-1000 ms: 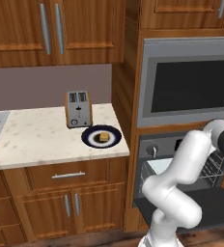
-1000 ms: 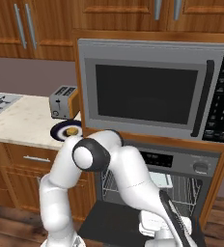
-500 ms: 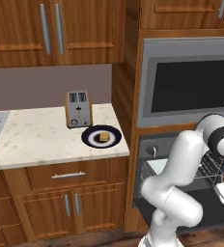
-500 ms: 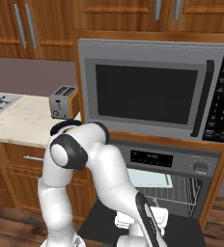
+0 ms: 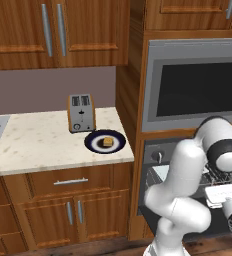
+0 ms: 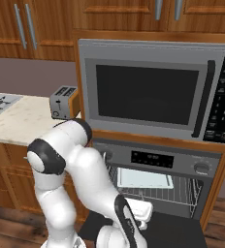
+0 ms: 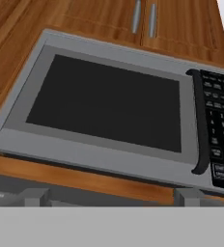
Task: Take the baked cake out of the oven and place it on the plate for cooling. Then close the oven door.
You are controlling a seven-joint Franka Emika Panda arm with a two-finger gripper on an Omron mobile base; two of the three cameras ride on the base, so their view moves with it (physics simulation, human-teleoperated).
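Note:
The baked cake (image 5: 107, 142), a small tan square, rests on the plate (image 5: 95, 145), which lies on the counter in front of the toaster. The oven (image 6: 159, 160) stands open under the microwave. Its oven door (image 6: 182, 234) is folded down as a dark slab at the bottom of the right base view. My arm bends low in front of the opening, with the hand (image 6: 136, 212) just above the lowered door. In the hand view my gripper (image 7: 111, 197) is open and empty, its two grey fingertips (image 7: 34, 197) set wide apart, facing up at the microwave.
A pale baking tray (image 6: 144, 178) lies on the wire rack (image 6: 184, 191) inside the oven. A silver toaster (image 5: 81, 113) stands behind the plate. The microwave (image 6: 148, 92) with its keypad sits above the oven. Wooden cabinets (image 5: 53, 30) hang overhead, and a marble counter (image 5: 33, 145) stretches left.
My hand has slid left across the open door, low in front of the oven, and the elbow has swung with it. The cake stays on the plate.

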